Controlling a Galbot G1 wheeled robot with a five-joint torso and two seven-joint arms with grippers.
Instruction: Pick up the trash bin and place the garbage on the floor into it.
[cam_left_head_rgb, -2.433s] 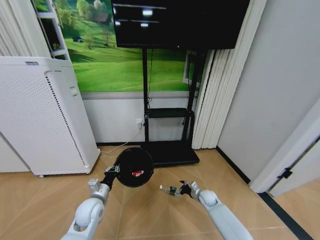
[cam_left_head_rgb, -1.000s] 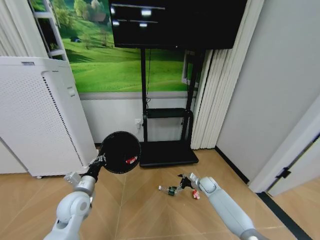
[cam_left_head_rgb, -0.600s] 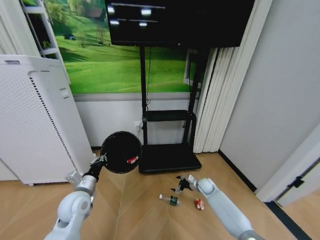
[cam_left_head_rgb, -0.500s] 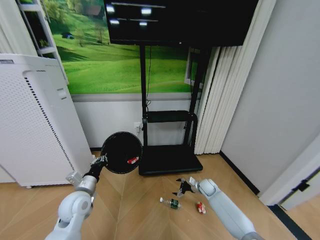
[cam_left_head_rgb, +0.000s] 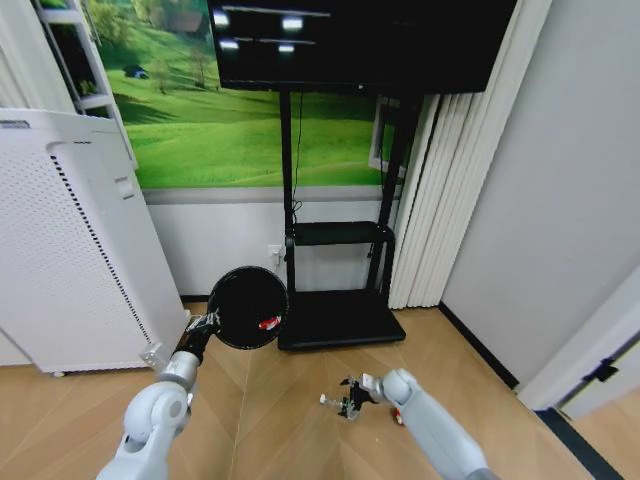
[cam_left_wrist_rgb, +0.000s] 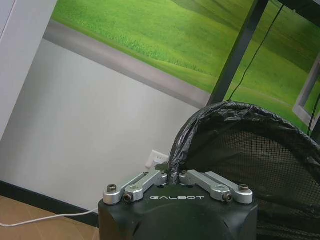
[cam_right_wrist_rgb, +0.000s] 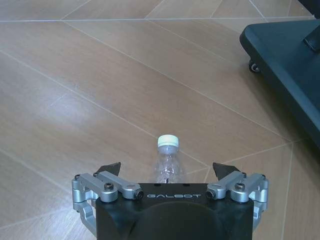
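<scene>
Wood-pattern flooring (cam_left_head_rgb: 270, 400) laid in a herringbone layout covers the work area, bounded by a grey wall with a green meadow mural (cam_left_head_rgb: 230, 130). Largest item: a white perforated appliance (cam_left_head_rgb: 70, 250) at the robot's left. Next: a dark screen (cam_left_head_rgb: 350, 45) on a black wheeled stand (cam_left_head_rgb: 335, 315) against the wall, with pleated white curtains (cam_left_head_rgb: 425, 200) beside it.

Left arm: raised at the robot's left front. The left hand (cam_left_wrist_rgb: 175, 177) is clamped together on the rim of the trash bin (cam_left_head_rgb: 247, 307), pinching the black liner at the edge. The bin is held clear of the floor, tilted so its opening faces the head camera. One red-and-white piece of garbage (cam_left_head_rgb: 268, 322) lies inside it. The left wrist view shows the bin's mesh wall (cam_left_wrist_rgb: 250, 165) and a wall socket (cam_left_wrist_rgb: 157, 158) behind.

Right arm: reaches low to the floor in front of the stand. The right hand (cam_right_wrist_rgb: 169, 170) has its fingers (cam_right_wrist_rgb: 111, 167) spread apart, one on each side of the clear bottle (cam_right_wrist_rgb: 167, 156). The bottle lies on the floor with its white cap (cam_right_wrist_rgb: 168, 141) pointing away from the hand. The fingers do not touch the bottle. Another red-and-white piece (cam_left_head_rgb: 394, 415) lies on the floor just beside the right arm.
</scene>
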